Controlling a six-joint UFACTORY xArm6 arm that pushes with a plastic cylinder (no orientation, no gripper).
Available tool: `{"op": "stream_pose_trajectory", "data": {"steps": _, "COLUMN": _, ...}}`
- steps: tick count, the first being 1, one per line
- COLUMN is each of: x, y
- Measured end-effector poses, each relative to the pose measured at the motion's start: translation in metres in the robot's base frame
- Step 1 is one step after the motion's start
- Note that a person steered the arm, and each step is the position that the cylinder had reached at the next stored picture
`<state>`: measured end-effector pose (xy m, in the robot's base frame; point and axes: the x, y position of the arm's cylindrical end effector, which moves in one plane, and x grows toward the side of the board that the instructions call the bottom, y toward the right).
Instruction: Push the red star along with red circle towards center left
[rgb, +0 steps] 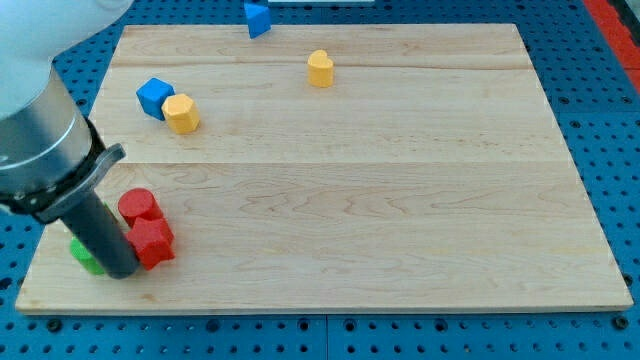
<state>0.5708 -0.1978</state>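
Note:
The red circle (138, 206) and the red star (153, 243) sit together at the board's bottom left, the star just below the circle and touching it. My tip (121, 270) rests on the board at the star's lower left side, touching or nearly touching it. The rod rises up and to the left into the grey arm body.
A green block (85, 255) lies partly hidden behind the rod, at its left. A blue cube (154, 97) and a yellow hexagon (182, 113) sit together at upper left. A yellow block (320, 68) is at top centre. A blue block (257, 18) is at the top edge.

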Motion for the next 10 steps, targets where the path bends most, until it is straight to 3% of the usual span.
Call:
{"op": "stream_pose_trajectory", "data": {"steps": 1, "x": -0.015, "y": 0.0}}
{"op": "stream_pose_trajectory", "data": {"steps": 2, "x": -0.004, "y": -0.006}}
{"op": "stream_pose_trajectory", "data": {"steps": 4, "x": 0.011, "y": 0.041}}
{"op": "stream_pose_trajectory", "data": {"steps": 10, "x": -0.097, "y": -0.043}}
